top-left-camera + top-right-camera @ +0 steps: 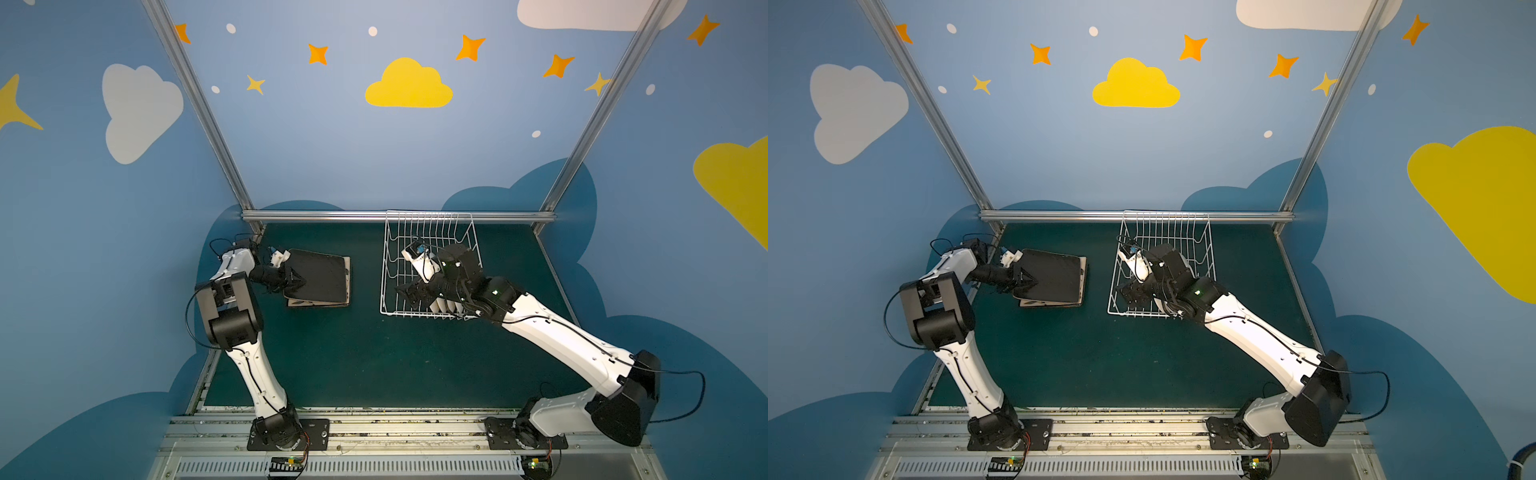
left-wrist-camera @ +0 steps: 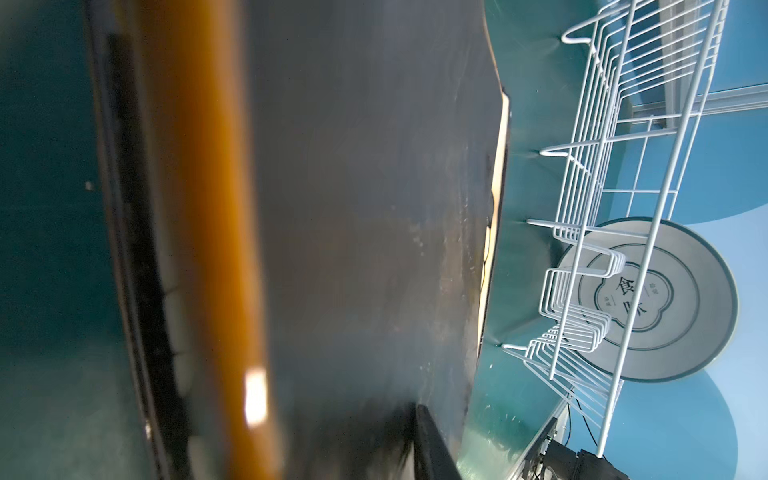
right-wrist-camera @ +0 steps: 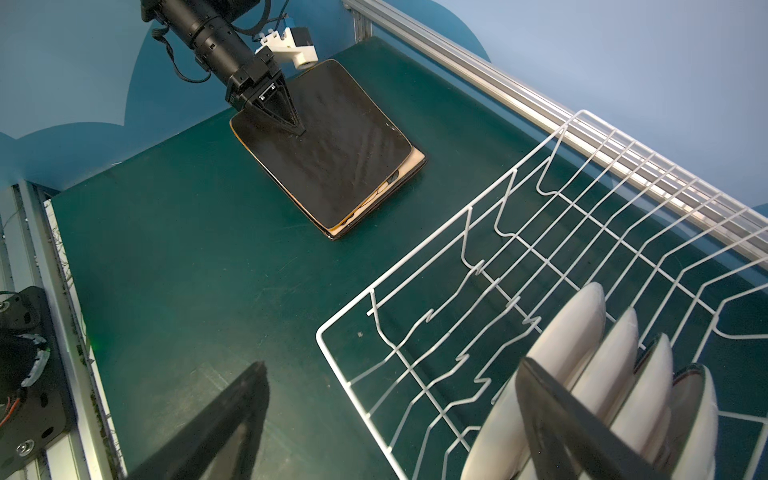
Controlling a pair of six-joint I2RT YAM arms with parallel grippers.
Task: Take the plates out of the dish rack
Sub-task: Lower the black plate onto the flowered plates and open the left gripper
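top views: left gripper (image 1: 300,282) at edge of top square plate (image 1: 322,274), stacked left of rack (image 1: 428,226); grip unclear. right gripper (image 1: 411,291) partly hides round plates (image 1: 446,306) in rack.
left wrist: plate rim blurred, one jaw seen at bottom edge.
right wrist: right jaws spread wide above round plates, cropped.

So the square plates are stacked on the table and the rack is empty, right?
Not empty: the right wrist view shows round white plates standing in the dish rack. The square plates are indeed stacked on the table.
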